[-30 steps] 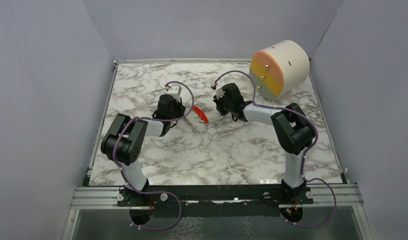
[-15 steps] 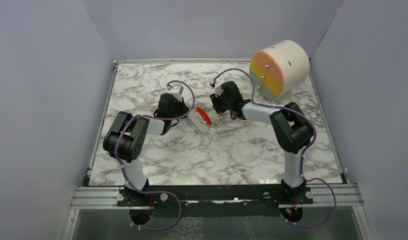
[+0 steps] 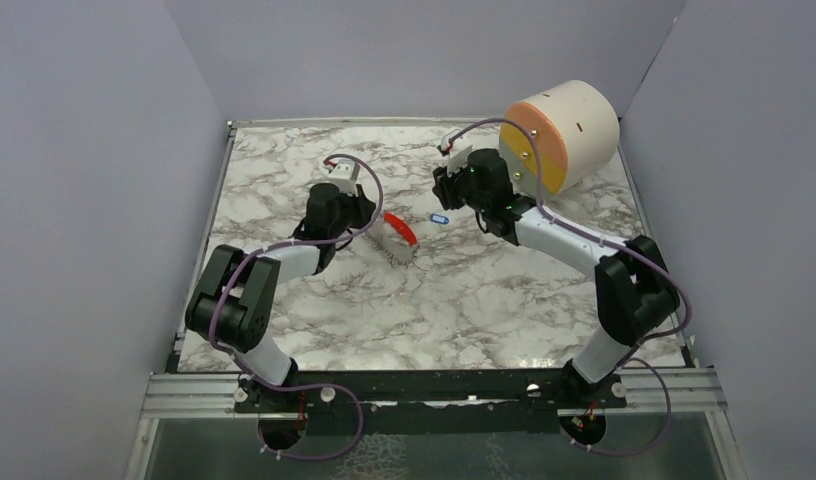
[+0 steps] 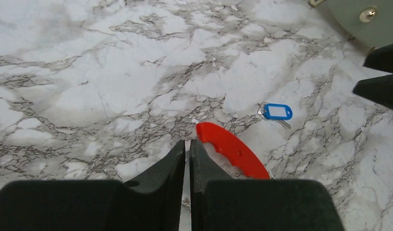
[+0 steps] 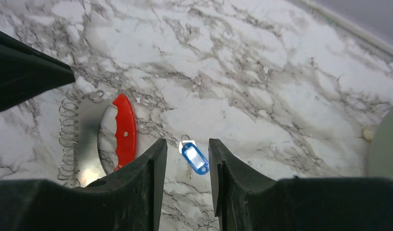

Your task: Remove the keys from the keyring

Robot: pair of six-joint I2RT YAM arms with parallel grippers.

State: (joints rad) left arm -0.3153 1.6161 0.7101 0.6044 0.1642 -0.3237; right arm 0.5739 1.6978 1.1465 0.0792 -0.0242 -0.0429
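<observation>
The red handle of a metal tool lies on the marble as a curved red arc; it also shows in the left wrist view point(image 4: 231, 150) and the right wrist view point(image 5: 123, 131). Silvery-grey metal point(image 5: 88, 144) with a wire coil point(image 5: 68, 134) lies against its left side. The keyring, with a small blue tag and metal keys, lies apart from the red handle, to its right. My left gripper point(image 4: 187, 144) is shut, its tips just left of the arc's end. My right gripper point(image 5: 185, 149) is open above the blue-tagged keyring point(image 5: 194, 158), which shows between its fingers.
The round cream and orange drawer unit point(image 3: 564, 135) stands at the back right, close behind my right arm. Grey walls close in the table on three sides. My right gripper's fingers point(image 4: 382, 72) show at the right edge of the left wrist view.
</observation>
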